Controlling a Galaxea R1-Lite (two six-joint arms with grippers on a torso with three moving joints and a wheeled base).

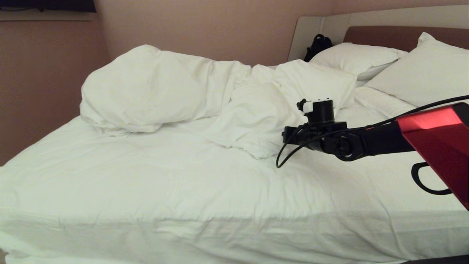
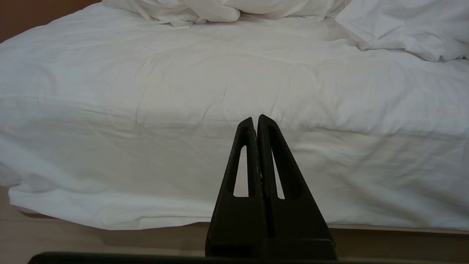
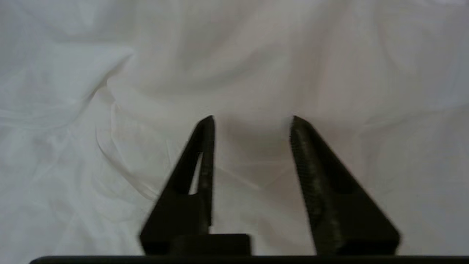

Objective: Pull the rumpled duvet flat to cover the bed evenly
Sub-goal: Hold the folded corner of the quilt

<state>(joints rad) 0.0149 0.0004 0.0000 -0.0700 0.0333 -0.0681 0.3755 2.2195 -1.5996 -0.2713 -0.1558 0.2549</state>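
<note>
The duvet [image 1: 165,88] lies bunched in a puffy white heap across the far half of the bed [image 1: 146,190], leaving the near half of the sheeted mattress bare. My right arm reaches in from the right, and my right gripper [image 1: 285,138] is at the near fold of the heap, its tips hard to make out there. In the right wrist view the right gripper [image 3: 252,121] stands open, with creased white duvet cloth [image 3: 253,73] just beyond its fingertips and nothing pinched. My left gripper [image 2: 255,119] is shut on nothing, low in front of the bed's near side.
Two white pillows [image 1: 351,57] [image 1: 425,73] lean at the headboard [image 1: 384,36] on the right. A black bag [image 1: 317,46] sits behind them. A wall runs along the bed's far side. Wooden floor [image 2: 73,242] shows below the mattress edge.
</note>
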